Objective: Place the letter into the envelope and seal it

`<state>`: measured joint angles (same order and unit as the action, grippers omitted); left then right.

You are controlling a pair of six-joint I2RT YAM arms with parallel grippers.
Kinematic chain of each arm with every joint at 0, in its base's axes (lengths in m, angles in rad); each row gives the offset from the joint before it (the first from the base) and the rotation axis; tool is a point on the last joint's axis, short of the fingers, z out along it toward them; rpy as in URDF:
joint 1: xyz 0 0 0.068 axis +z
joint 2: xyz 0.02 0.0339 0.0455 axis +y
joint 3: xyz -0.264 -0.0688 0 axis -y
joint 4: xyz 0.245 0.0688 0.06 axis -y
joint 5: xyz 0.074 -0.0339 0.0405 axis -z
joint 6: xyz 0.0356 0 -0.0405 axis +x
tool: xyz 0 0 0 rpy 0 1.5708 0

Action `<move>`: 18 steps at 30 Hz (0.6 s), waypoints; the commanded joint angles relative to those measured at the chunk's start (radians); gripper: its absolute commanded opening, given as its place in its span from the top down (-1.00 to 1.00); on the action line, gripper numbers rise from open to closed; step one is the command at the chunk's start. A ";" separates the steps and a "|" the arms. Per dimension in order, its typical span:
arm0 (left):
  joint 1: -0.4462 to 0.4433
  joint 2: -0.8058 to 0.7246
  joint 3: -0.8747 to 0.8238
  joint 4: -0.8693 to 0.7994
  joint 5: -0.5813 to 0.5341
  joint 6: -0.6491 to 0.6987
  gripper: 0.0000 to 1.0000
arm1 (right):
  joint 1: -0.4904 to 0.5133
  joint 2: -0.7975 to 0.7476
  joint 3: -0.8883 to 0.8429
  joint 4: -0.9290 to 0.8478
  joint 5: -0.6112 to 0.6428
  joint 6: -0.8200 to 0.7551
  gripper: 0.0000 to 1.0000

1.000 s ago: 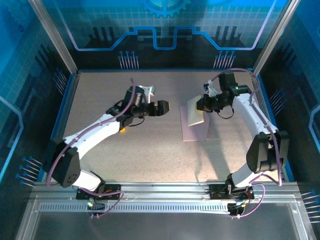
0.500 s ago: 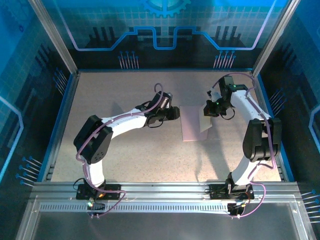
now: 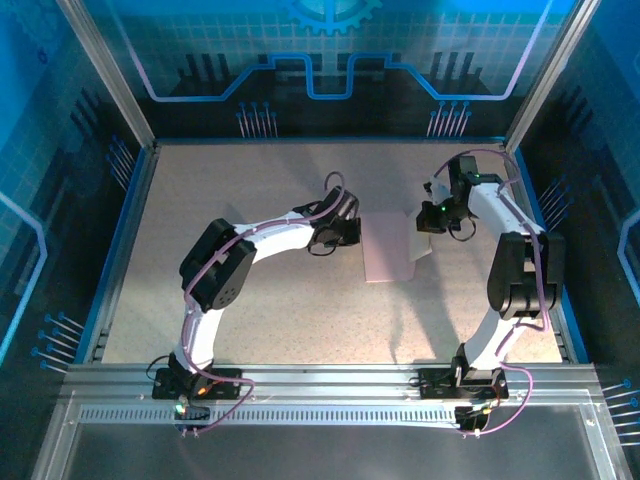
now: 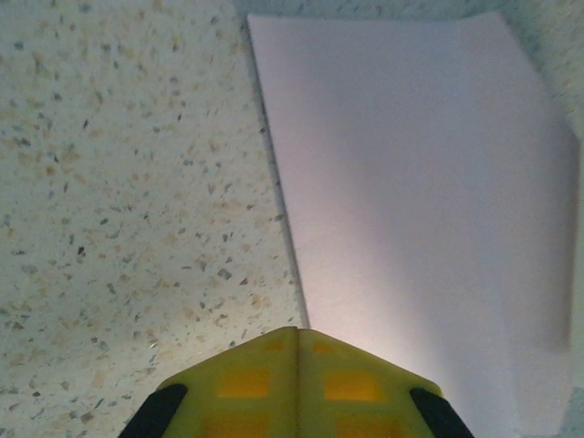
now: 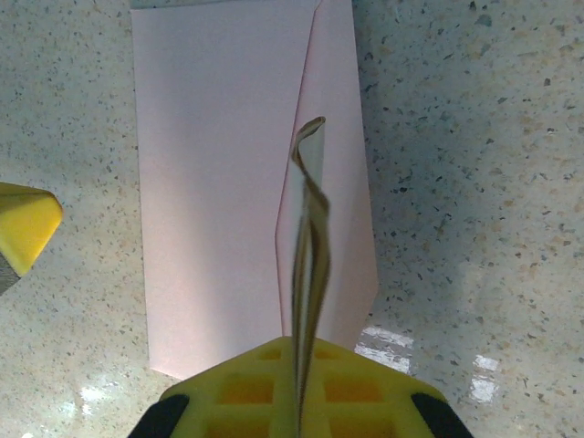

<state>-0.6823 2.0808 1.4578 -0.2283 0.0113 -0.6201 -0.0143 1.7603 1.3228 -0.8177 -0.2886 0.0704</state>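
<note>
Envelope runs near-to-far (flap opens right).

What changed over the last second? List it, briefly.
The left gripper swung right to the left edge of the envelope and shut there. The right gripper drew the letter slightly right, staying shut on it. The envelope stayed flat on the table.
</note>
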 commanded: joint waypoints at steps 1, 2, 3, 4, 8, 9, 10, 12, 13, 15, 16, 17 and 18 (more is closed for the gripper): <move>-0.012 0.031 0.045 -0.044 -0.002 0.027 1.00 | -0.012 0.017 -0.024 0.024 -0.017 -0.019 1.00; -0.014 0.036 0.048 -0.045 0.001 0.028 1.00 | -0.012 0.018 -0.025 0.026 -0.019 -0.018 1.00; -0.016 0.040 0.050 -0.043 0.002 0.028 1.00 | -0.012 0.022 -0.025 0.028 -0.021 -0.017 1.00; -0.018 0.046 0.052 -0.044 0.003 0.028 1.00 | -0.012 0.025 -0.026 0.030 -0.023 -0.016 1.00; -0.021 0.059 0.055 -0.045 0.007 0.028 1.00 | -0.012 0.029 -0.026 0.036 -0.033 -0.012 1.00; -0.022 0.062 0.055 -0.045 0.009 0.028 1.00 | -0.012 0.029 -0.026 0.038 -0.034 -0.012 1.00; -0.022 0.063 0.055 -0.046 0.009 0.029 1.00 | -0.012 0.028 -0.027 0.038 -0.034 -0.012 1.00; -0.023 0.067 0.058 -0.049 0.008 0.031 1.00 | -0.013 0.026 -0.028 0.040 -0.035 -0.015 1.00; -0.022 0.068 0.060 -0.051 0.007 0.031 1.00 | -0.014 0.028 -0.030 0.040 -0.038 -0.014 1.00; -0.022 0.069 0.060 -0.051 0.007 0.031 1.00 | -0.015 0.027 -0.032 0.044 -0.041 -0.015 1.00; -0.023 0.071 0.059 -0.049 0.008 0.031 1.00 | -0.014 0.029 -0.034 0.047 -0.043 -0.014 1.00; -0.023 0.074 0.059 -0.048 0.009 0.031 1.00 | -0.016 0.031 -0.034 0.048 -0.046 -0.015 1.00; -0.022 0.077 0.061 -0.049 0.010 0.030 1.00 | -0.016 0.034 -0.036 0.050 -0.043 -0.013 1.00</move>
<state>-0.6971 2.1284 1.4845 -0.2573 0.0124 -0.6182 -0.0143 1.7744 1.2972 -0.7788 -0.3065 0.0696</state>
